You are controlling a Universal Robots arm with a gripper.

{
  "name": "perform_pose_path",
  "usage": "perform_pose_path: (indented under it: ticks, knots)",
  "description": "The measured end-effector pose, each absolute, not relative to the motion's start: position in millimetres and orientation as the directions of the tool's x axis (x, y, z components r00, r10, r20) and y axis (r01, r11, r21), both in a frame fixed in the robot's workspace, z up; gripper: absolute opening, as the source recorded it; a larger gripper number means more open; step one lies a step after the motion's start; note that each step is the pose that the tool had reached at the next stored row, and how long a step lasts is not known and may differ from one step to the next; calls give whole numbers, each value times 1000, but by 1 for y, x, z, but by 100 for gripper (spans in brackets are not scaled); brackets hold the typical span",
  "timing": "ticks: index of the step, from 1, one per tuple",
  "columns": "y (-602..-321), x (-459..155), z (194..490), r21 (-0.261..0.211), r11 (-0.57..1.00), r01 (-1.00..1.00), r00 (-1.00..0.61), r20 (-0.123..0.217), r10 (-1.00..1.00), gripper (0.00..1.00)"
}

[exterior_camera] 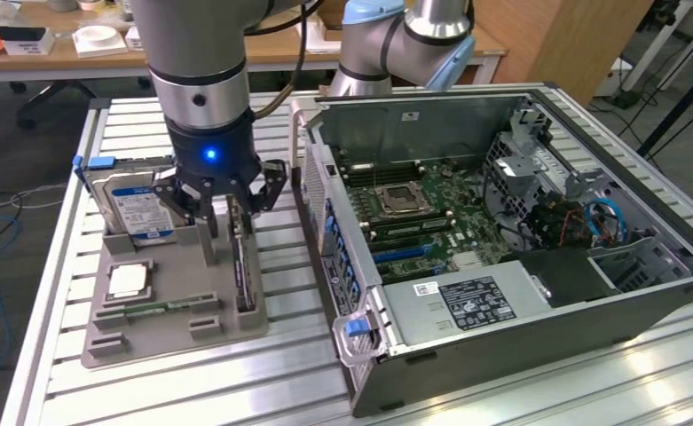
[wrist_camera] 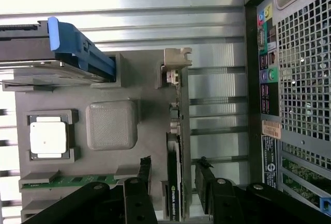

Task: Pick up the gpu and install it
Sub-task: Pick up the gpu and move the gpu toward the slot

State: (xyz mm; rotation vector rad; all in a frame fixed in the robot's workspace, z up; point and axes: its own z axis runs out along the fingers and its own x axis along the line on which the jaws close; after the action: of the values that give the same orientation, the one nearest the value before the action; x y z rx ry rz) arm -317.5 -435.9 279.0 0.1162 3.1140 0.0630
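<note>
Now the end effector (wrist_camera: 174, 163) stands wide astride the gpu (wrist_camera: 179, 123) in the grey holder (wrist_camera: 150, 136); it should centre before closing.

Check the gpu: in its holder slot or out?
In. The gpu stands on edge in the grey holder slot; the open pincer straddles it without gripping.

The table (exterior_camera: 180, 382) is ribbed, glossy metal; the tray (exterior_camera: 145, 342) matt, rough-grained grey plastic; the gpu (wrist_camera: 176, 131) has a bare silver metal bracket (wrist_camera: 176, 61).
</note>
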Motion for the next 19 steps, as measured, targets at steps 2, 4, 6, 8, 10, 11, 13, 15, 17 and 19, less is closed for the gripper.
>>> perform_pose_path:
  ticks: [2,4,6,8,10,11,13,15,17,19]
  knots:
    - [-436,-317,278,41,996,74,-997,-23,75,47]
    - [-436,-317,277,41,996,74,-997,-23,75,47]
    - [-437,-317,276,41,996,74,-997,-23,75,47]
    - [-437,-317,275,41,996,74,-997,-23,75,47]
    - [-437,-316,274,41,996,74,-997,-23,75,47]
    - [-437,-316,274,41,996,74,-997,-23,75,47]
    - [-438,-316,273,41,996,74,-997,-23,75,47]
    - [-438,-316,272,41,996,74,-997,-23,75,47]
    - [-438,-316,272,41,996,74,-997,-23,75,47]
    - [-439,-316,271,41,996,74,-997,-23,75,47]
